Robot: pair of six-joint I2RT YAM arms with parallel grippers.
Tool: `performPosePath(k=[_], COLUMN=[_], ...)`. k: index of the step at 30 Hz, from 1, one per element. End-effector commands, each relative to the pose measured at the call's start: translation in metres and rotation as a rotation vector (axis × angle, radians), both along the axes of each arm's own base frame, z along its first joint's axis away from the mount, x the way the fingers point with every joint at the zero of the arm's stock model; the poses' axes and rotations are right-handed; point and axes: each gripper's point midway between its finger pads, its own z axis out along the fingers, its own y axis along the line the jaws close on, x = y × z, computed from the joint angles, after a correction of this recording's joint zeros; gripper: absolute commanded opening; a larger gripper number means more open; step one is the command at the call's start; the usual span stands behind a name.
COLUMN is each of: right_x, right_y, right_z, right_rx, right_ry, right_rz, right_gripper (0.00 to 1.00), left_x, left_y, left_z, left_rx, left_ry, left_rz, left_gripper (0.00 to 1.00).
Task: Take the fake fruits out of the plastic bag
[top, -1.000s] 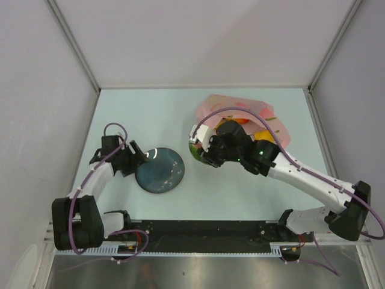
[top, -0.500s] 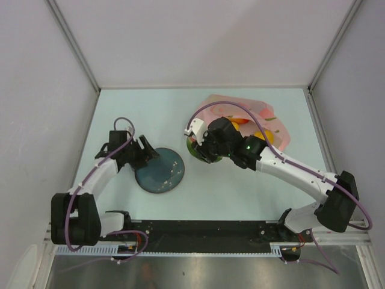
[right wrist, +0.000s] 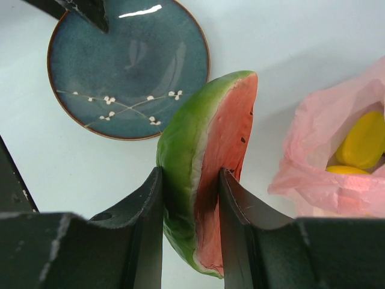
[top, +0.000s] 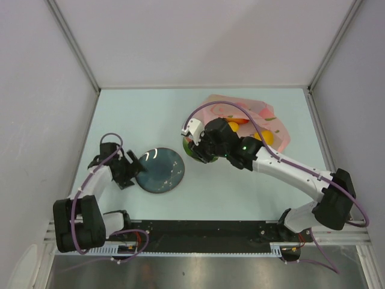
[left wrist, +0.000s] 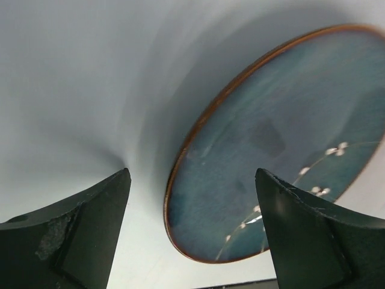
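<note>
1. Right gripper (right wrist: 191,180): fingers clamped on the watermelon slice (right wrist: 210,132). The green rind is against one finger and the red flesh against the other, so the slice stands on edge between them.
2. Long axis of the slice: it runs along the fingers and out past their tips, with the far end pointing toward the plate (right wrist: 126,66).
3. Position of the slice (top view): it is outside the bag (top: 272,119), just beside its mouth, between bag and plate and apart from the plate. It hangs above the table (top: 150,114).
4. Governing relation: the plate lies ahead of the slice, to the robot's left. The right arm already holds the fruit, so the coming move is probably a short carry away from the bag, followed by opening the fingers.
5. Left gripper (left wrist: 192,205): fingers apart and holding nothing, at the plate's left rim. In its wrist view the rim shows between the two fingers, but contact cannot be told.
6. Bag contents: yellow fruits (right wrist: 361,141) show at the mouth, and an orange piece (top: 233,126) shows in the top view. The pink film and the right arm hide the rest.
7. Plate: its face shows only a painted blossom sprig.
</note>
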Motion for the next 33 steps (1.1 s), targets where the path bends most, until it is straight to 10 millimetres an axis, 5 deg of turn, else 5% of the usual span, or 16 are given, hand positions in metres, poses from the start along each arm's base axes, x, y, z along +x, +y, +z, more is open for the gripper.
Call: performPosePath(k=[1,7,10,14,19,25,26,29,33], right_x=[0.006,0.008,0.01,0.017,0.025,0.019,0.023,0.032,0.041], right_y=[0.016,0.022,0.024,0.03,0.053,0.106,0.116,0.127,0.153], right_z=[0.018,0.002,-0.009,-0.021,-0.053,-0.088,-0.082,-0.106,-0.109], right_rx=[0.054,0.045,0.036,0.042,0.044,0.031,0.053,0.043,0.089], right_ry=[-0.041,0.007,0.037,0.063,0.14,0.217,0.231,0.312,0.392], right_rz=[0.005,-0.034,-0.054,-0.1,-0.145,-0.132,-0.145,-0.247,-0.298], right_gripper=[0.05,0.04,0.04,0.02,0.01,0.0,0.01,0.02,0.02], left_x=[0.012,0.036,0.035,0.029,0.04,0.048,0.048,0.05,0.049], left_y=[-0.02,-0.086,-0.092,-0.067,-0.003,0.013,0.014,0.02,0.025], left_z=[-0.003,0.022,0.018,0.015,0.049,0.077,0.085,0.097,0.106], left_rx=[-0.091,-0.149,-0.155,-0.093,-0.035,-0.006,0.005,0.018,0.018], left_ry=[-0.03,-0.119,-0.094,-0.045,-0.141,-0.258,-0.285,-0.334,-0.368], left_rz=[-0.014,-0.248,-0.262,-0.19,0.034,0.06,0.061,0.079,0.104], left_gripper=[0.9,0.9,0.91,0.94,1.0,1.0,1.0,1.0,1.0])
